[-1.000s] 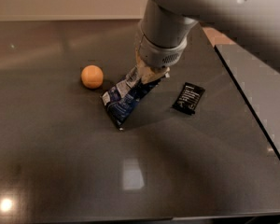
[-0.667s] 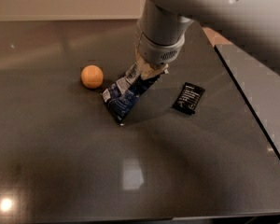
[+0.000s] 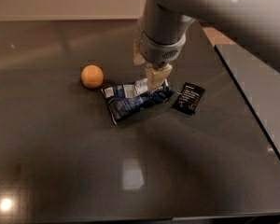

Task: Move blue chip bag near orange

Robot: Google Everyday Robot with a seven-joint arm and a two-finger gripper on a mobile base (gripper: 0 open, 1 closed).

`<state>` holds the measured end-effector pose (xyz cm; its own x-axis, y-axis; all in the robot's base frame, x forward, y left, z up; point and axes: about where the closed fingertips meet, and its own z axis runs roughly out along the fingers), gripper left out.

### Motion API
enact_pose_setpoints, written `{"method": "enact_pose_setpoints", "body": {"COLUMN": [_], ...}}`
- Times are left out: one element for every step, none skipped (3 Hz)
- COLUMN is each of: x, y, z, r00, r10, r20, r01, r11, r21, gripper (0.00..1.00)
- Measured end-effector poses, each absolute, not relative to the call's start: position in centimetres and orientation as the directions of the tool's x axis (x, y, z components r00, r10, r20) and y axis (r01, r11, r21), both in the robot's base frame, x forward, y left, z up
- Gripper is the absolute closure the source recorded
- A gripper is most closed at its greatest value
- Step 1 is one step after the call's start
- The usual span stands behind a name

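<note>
Gripper (image 3: 156, 77), descending from the grey arm (image 3: 161, 31), sits at the upper right edge of the blue chip bag (image 3: 133, 99); it has let go of the bag. The bag lies on its side on a dark, glossy tabletop (image 3: 60, 162), long axis running left to right. The orange (image 3: 92, 76) rests just beside the bag's upper left corner, apart from it. A small black packet (image 3: 189, 97) lies near the bag's right end. Beyond the bag, a pale wall (image 3: 60, 1) borders the table; right of it, a second dark surface (image 3: 266, 92) adjoins. Compared with a second ago, the bag has dropped from a steep tilt to lying flat; orange and packet are unmoved.
</note>
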<state>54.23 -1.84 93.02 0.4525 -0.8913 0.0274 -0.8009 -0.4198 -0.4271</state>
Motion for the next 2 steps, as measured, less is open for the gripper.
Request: {"method": "enact_pose_setpoints", "body": {"x": [54.13, 54.12], "y": [-1.84, -1.84], "z": [93.21, 93.22], "r00": [0.453, 0.453], "r10": [-0.891, -0.891], "r20": [0.029, 0.029], "r01": [-0.799, -0.799], "r11": [-0.42, -0.42], "r21": [-0.43, -0.43], "gripper": [0.0, 0.0]}}
